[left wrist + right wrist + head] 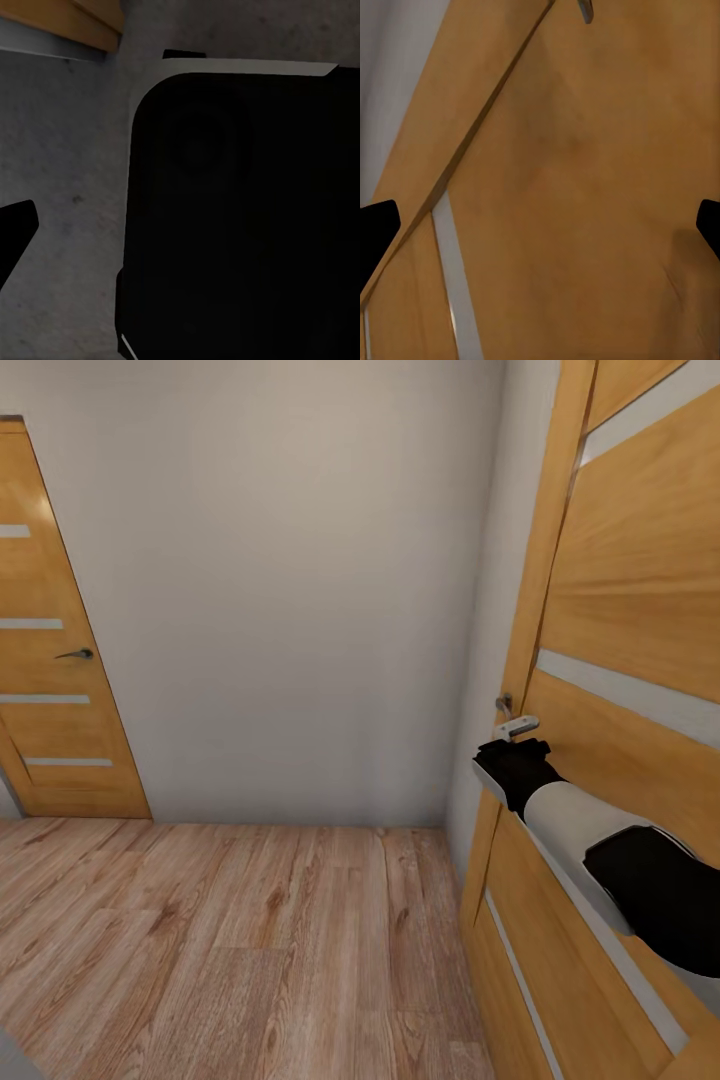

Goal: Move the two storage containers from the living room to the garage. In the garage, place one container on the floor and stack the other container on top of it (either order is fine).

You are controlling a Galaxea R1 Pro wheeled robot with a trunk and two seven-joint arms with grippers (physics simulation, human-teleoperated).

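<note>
The two storage containers are out of view. My right gripper (514,744) reaches out to the metal handle (510,718) of an orange wood-panelled door (640,610) at the right. In the right wrist view this gripper (540,225) is open, with its dark fingertips (376,232) far apart and the door panel close in front. A bit of the handle (585,9) shows beyond them. My left gripper (180,232) hangs over a dark grey mottled floor (67,150), next to my own dark body (240,210). One of its fingertips (15,232) shows, set wide.
A plain white wall (290,590) closes the space ahead. A second wood-panelled door (50,660) with a dark handle (76,654) stands shut at the far left. Light wood-plank flooring (230,940) stretches between the doors. A grey strip (12,1062) shows at the near left corner.
</note>
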